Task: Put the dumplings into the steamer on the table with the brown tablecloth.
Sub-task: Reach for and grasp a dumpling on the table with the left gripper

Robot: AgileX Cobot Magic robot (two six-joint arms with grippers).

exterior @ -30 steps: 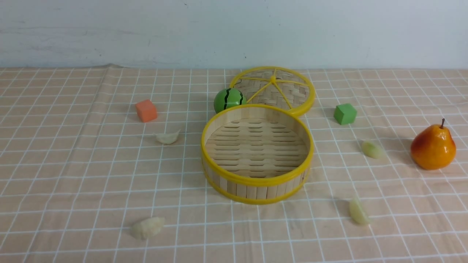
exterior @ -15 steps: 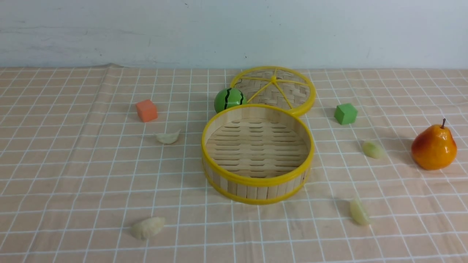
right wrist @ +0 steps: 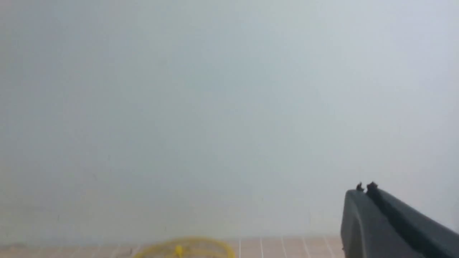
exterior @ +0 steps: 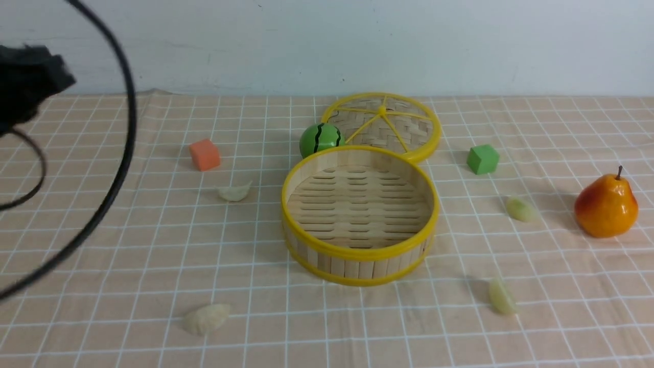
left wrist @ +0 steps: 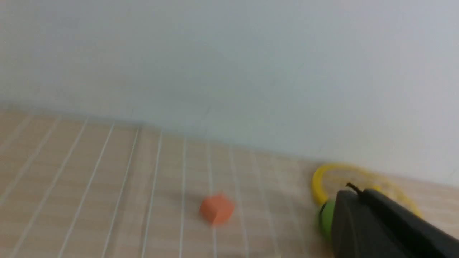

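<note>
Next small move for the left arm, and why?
Probably open the left gripper while lowering it toward the near-left dumpling. Its jaws look shut with nothing between them, that dumpling lies on the cloth with no other object close by, and the steamer holds no dumplings yet.

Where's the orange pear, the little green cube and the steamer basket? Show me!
Orange pear (exterior: 606,206): front view, middle of its round body.
Green cube (exterior: 483,160): front view, middle of the cube.
Steamer basket (exterior: 358,253): front view, the near part of its yellow top rim.
</note>
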